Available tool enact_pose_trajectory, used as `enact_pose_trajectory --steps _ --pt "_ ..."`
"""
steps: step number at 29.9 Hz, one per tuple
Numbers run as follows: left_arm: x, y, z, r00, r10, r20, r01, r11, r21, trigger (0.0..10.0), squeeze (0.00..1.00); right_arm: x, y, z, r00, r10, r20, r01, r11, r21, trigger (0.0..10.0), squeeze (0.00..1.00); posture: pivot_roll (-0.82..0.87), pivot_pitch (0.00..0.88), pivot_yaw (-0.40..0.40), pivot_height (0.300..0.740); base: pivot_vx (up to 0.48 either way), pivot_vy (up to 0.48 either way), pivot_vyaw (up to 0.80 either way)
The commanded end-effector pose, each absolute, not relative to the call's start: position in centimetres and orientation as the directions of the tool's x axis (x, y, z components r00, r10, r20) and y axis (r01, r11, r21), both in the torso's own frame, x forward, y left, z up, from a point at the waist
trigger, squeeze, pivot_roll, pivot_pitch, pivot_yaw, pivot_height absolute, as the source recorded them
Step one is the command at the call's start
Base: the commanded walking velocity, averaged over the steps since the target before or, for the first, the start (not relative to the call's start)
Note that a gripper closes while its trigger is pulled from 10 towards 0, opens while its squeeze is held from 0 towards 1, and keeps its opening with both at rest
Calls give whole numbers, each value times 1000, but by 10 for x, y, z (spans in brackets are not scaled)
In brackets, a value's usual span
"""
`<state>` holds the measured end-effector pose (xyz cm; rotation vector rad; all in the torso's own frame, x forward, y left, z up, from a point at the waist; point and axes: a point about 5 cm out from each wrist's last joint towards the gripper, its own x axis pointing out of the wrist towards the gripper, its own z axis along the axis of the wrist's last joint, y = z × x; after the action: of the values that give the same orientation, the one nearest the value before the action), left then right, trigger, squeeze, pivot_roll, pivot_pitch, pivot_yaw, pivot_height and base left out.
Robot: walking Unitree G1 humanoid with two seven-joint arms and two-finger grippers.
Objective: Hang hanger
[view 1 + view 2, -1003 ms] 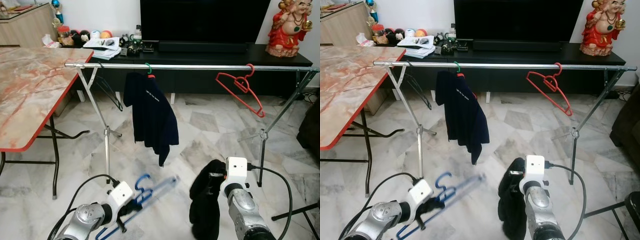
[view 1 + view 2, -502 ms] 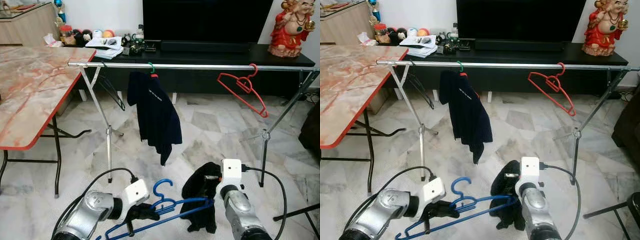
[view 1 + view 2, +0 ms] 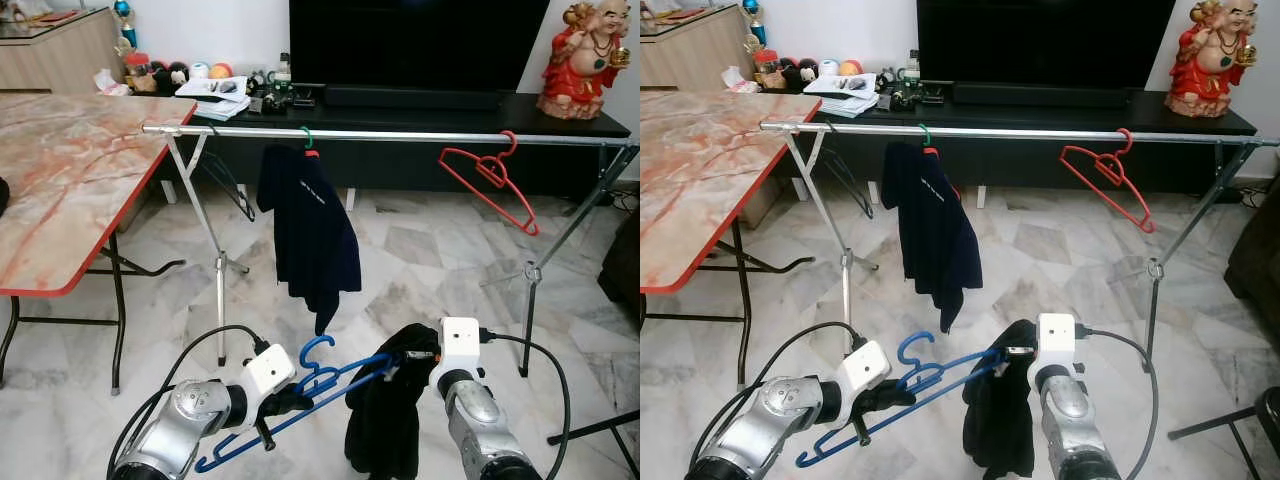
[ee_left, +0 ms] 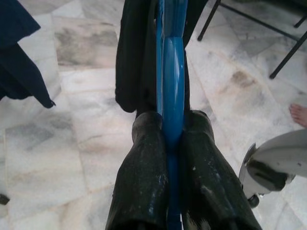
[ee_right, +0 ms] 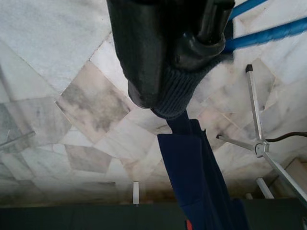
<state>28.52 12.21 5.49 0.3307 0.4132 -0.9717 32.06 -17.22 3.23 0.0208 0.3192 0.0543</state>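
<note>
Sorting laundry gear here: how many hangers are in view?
4: a blue hanger held by the left gripper, a red hanger on the rail, a green-hooked one under the dark garment, and a black hanger at the rail's left end.

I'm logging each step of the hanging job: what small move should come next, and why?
Probably push the blue hanger further into the dark garment. The left gripper clamps the hanger, whose end just meets the cloth pinched by the right gripper; it is not yet threaded, and the rail stands ahead.

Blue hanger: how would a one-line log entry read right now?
left hand: shut on blue hanger | right hand: shut on dark garment | hanger tip entering garment | rail: not reached
</note>
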Motion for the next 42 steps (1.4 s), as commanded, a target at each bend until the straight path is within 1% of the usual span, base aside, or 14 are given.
enact_pose_trajectory --steps 1,3,6,8,11,19,22,26,33,34,35,38,39,42 --pt "291 121 62 522 -727 -446 837 538 103 10000 0 321 -171 34 950 71 -304 -65 997 29 10000 0 27 5 -21 740 0 0 0" --pt "291 120 62 526 -724 -446 834 541 107 10000 0 320 -171 31 941 82 -330 -75 997 32 10000 0 26 8 -22 740 0 0 0" --pt "289 117 61 500 -747 -438 848 524 76 10000 0 318 -170 28 926 102 -364 -98 995 29 10000 0 26 8 -22 740 0 0 0" --pt "286 113 61 467 -772 -431 865 499 43 10000 0 318 -168 29 919 134 -372 -130 991 35 10000 0 21 14 -24 740 0 0 0" --pt "284 110 64 436 -800 -412 878 479 1 10000 0 320 -170 31 920 129 -371 -126 992 32 10000 0 21 17 -26 740 0 0 0" --pt "284 115 66 424 -804 -416 881 473 -15 10000 0 326 -168 38 921 136 -365 -133 991 35 10000 0 24 20 -26 740 0 0 0" --pt "281 113 69 395 -827 -400 892 449 -48 10000 0 326 -169 38 921 131 -366 -127 991 35 10000 0 24 20 -26 740 0 0 0" --pt "276 111 67 338 -829 -445 917 396 -41 10000 0 326 -174 38 921 106 -374 -103 994 28 10000 0 32 24 -21 740 0 0 0" --pt "275 110 68 329 -835 -440 920 389 -49 10000 0 328 -169 43 931 131 -340 -120 991 53 10000 0 31 23 -15 740 0 0 0" --pt "277 110 68 348 -824 -446 915 403 -30 10000 0 328 -169 42 931 131 -341 -118 991 58 10000 0 31 25 -14 740 0 0 0" --pt "281 111 68 385 -805 -451 903 430 3 10000 0 328 -168 42 930 132 -342 -117 991 65 10000 0 33 25 -13 740 0 0 0" --pt "287 114 68 449 -769 -455 874 484 45 10000 0 327 -167 42 931 136 -339 -119 990 71 10000 0 32 26 -13 740 0 0 0" --pt "287 114 68 449 -769 -455 874 484 45 10000 0 327 -167 42 931 136 -339 -119 990 71 10000 0 32 26 -13 740 0 0 0" --pt "291 117 66 482 -742 -466 857 511 72 10000 0 326 -168 42 932 137 -334 -120 990 70 10000 0 30 26 -12 740 0 0 0"
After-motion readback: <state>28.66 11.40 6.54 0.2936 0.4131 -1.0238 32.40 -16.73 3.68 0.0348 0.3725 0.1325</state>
